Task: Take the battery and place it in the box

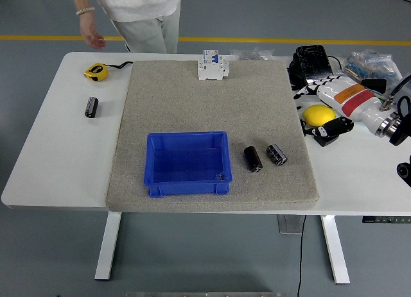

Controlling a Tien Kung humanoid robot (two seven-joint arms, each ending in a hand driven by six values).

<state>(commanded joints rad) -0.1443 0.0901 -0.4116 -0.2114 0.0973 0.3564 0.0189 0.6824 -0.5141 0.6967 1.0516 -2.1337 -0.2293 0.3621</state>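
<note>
Two black cylindrical batteries lie on the grey mat: one (253, 159) just right of the blue box (187, 181), the other (277, 154) a little further right. A third battery (92, 107) lies on the bare table at the left. The blue box sits open-topped on the mat's near half. My right hand (314, 111), white with an orange band, reaches in from the right edge. It hovers over the mat's right border, up and right of the two batteries, with its fingers spread and holding nothing. My left arm is out of view.
A yellow tape measure (96, 70) lies at the back left and a white circuit breaker (212, 66) at the mat's far edge. Under my right hand are a yellow round object (319, 115) and a black adapter (326, 138), with a black pack (313, 69) behind. A person stands at the far side, one hand (96, 39) hanging over the table's back left.
</note>
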